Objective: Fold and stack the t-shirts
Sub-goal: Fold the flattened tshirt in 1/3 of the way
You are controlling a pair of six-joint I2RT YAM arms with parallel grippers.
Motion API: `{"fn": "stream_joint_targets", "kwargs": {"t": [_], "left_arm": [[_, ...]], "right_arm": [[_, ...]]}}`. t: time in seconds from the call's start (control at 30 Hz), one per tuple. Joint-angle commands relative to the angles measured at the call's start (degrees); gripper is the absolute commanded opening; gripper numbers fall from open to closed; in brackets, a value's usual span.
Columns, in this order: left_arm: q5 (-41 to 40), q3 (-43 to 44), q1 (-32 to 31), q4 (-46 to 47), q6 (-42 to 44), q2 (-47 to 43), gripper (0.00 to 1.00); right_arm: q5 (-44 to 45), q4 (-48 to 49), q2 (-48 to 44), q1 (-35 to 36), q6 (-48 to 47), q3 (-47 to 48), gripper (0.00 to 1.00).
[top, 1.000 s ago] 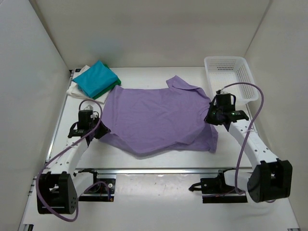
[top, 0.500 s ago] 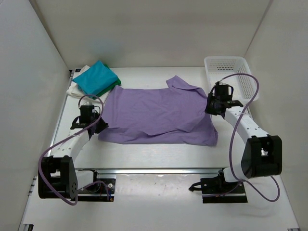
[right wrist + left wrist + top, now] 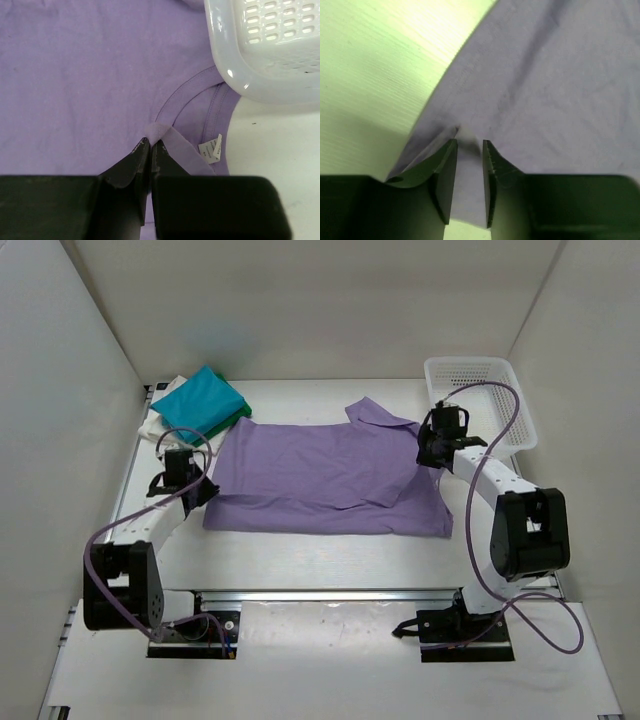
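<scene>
Across the middle of the worktop [image 3: 320,552] lies the lavender t-shirt [image 3: 320,475], spread flat. At its left edge the left pincer [image 3: 469,145] stands narrowly parted, with cloth between the jaws. The right pincer [image 3: 151,144] is clamped on a pinch of the collar [image 3: 172,97], just beside the white basket [image 3: 235,75]. The folded t-shirts [image 3: 200,403] are stacked at the far left corner.

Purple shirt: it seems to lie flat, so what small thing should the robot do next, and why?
Probably open the right claw and release the collar. The purple shirt lies flat and folded over. The left claw has its fingers apart around the shirt's edge, but the right claw is pinched shut on a fold of the neckline, next to the white basket.
</scene>
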Motion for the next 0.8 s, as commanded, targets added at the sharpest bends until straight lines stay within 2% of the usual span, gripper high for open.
{"fn": "stream_joint_targets", "kwargs": {"t": [0.0, 0.03, 0.07, 0.1, 0.13, 0.2, 0.27, 0.33, 0.37, 0.4, 0.43, 0.47, 0.5, 0.57, 0.6, 0.7, 0.77], "left_arm": [[1.2, 2.9, 1.5, 0.8, 0.9, 2.2, 0.42], [2.4, 2.6, 1.6, 0.5, 1.1, 1.8, 0.56], [2.4, 2.3, 1.9, 0.1, 1.4, 0.1, 0.63], [1.7, 1.7, 1.9, -0.4, 1.7, -1.2, 0.75], [1.7, 1.1, 2.3, -0.7, 2.1, -4.4, 0.81], [1.7, 0.0, 3.0, -2.4, 2.5, -9.3, 0.79], [1.9, -1.4, 2.0, -4.1, 3.3, -14.3, 0.7], [3.4, -3.9, 1.5, -6.0, 2.9, -16.9, 0.52], [5.1, -6.2, 2.4, -6.1, 1.8, -19.0, 0.43], [7.3, -9.3, 3.5, -5.7, 0.8, -21.2, 0.4], [8.8, -10.4, 4.1, -6.0, 0.3, -21.8, 0.32], [8.7, -12.7, 5.0, -5.8, -0.7, -23.6, 0.26], [8.5, -14.2, 4.7, -5.5, -1.6, -25.3, 0.25], [6.8, -16.3, 4.1, -5.3, -2.7, -27.3, 0.28], [6.7, -17.5, 4.7, -4.7, -3.4, -27.7, 0.35], [8.8, -20.1, 5.7, -2.6, -5.2, -25.1, 0.46], [8.9, -21.6, 5.4, -0.3, -6.4, -23.7, 0.51]], "right_arm": [[1.7, 3.3, 0.5, -0.1, 0.4, 1.8, 0.0], [2.1, 3.3, 0.6, 0.2, 0.6, 2.3, 0.04], [2.4, 3.1, 0.3, 0.5, 0.6, 2.4, 0.08], [2.4, 2.7, 0.0, 0.8, 0.2, 2.7, 0.15], [2.8, 2.6, -1.5, 1.1, 0.1, 2.3, 0.23], [2.9, 2.7, -5.0, 1.5, 0.8, 2.1, 0.31], [2.1, 2.1, -8.5, 1.7, 1.4, 0.0, 0.39], [2.7, 2.0, -13.4, 3.4, 2.6, -3.7, 0.43], [3.5, 1.9, -16.9, 4.1, 3.0, -7.0, 0.43], [3.9, 1.9, -21.1, 4.7, 4.1, -10.7, 0.4], [3.9, 2.3, -26.0, 6.2, 5.4, -12.9, 0.37], [4.9, 2.5, -27.9, 7.1, 5.8, -17.3, 0.19], [4.6, 2.6, -32.9, 8.4, 8.3, -22.2, 0.0], [2.0, 3.5, -40.5, 8.1, 10.3, -29.3, 0.0], [1.8, 3.0, -44.4, 7.7, 12.1, -32.6, 0.0], [0.1, 1.0, -52.8, 4.7, 14.2, -38.5, 0.01], [-0.5, -1.2, -57.0, 2.1, 15.3, -40.8, 0.07]]}}
